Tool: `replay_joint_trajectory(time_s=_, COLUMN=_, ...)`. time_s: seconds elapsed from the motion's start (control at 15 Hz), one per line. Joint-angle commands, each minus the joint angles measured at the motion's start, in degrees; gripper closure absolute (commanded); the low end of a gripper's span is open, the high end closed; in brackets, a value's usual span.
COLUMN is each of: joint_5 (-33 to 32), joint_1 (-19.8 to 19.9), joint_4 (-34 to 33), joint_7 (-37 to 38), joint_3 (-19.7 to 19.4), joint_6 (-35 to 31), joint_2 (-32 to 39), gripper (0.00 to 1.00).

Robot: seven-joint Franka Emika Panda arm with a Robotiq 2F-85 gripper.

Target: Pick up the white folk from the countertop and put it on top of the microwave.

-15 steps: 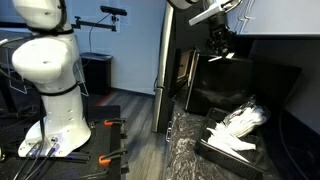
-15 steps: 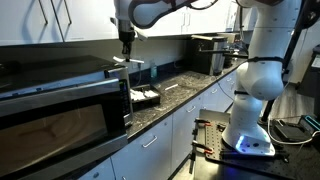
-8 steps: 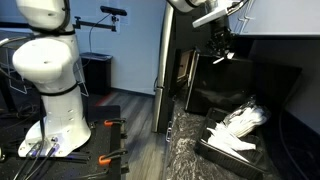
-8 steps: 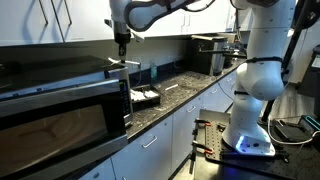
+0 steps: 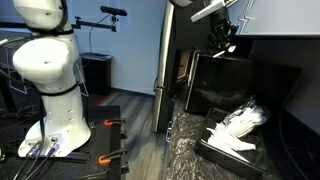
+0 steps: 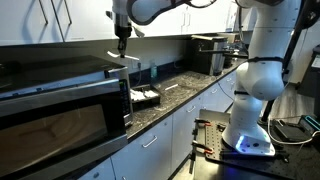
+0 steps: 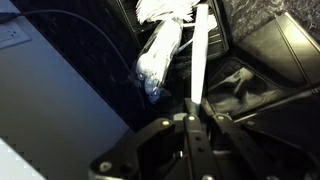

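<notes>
One gripper is seen clamped on the white fork, a slim, flat, pale strip held in the air just above the microwave; beyond, a black tray of white cutlery is seen.

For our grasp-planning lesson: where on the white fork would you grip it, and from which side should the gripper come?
Near the middle of the white fork, across its narrow width, from above, as the gripper does now: the long, thin, flat strip fits between its jaws.
</notes>
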State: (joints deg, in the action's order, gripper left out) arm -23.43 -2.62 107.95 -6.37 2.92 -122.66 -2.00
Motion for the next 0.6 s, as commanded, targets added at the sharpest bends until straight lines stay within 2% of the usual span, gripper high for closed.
replay_joint_trajectory(time_s=0.0, joint_5=-0.34, joint_1=-0.76, joint_4=1.21, joint_7=1.56, joint_3=0.96, joint_6=-0.83, joint_2=-3.38, gripper=0.98)
replay_joint_trajectory(time_s=0.2, joint_5=2.65, joint_1=-1.05, joint_4=-0.43, joint_7=-1.40, joint_3=1.13, joint_6=-1.85, joint_2=-2.80, gripper=0.98)
replay_joint_trajectory(time_s=0.53, joint_5=16.67, joint_1=-1.08, joint_4=-3.07, joint_7=-14.20, joint_3=-0.31, joint_6=-5.71, joint_2=0.83, gripper=0.98)
